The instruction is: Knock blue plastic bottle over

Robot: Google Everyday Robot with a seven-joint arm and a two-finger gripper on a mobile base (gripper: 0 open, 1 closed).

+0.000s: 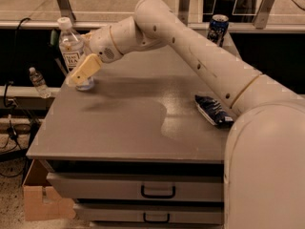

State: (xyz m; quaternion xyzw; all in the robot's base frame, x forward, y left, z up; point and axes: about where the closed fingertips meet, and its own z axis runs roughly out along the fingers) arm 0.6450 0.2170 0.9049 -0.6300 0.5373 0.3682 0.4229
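Well, nearest lies a dark snack bag (214,111) by the desk's (119,132) right edge. Farther off, at the far left corner, my gripper (82,72) sits against the lower part of the upright blue plastic bottle (70,49). The gripper is apart. Contact made, I judge; next comes a grip on the bottle.

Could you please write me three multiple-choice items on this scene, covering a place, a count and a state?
1. Where is the gripper?
A. at the bottle's lower half
B. at the front right corner
C. raised high overhead
2. How many drawer handles show?
A. one
B. two
C. four
3. The bottle is:
A. lying flat
B. crushed
C. upright
Answers: 1 A, it overlaps the bottle near its base; 2 B, one on each drawer front; 3 C, cap up, base on the table.
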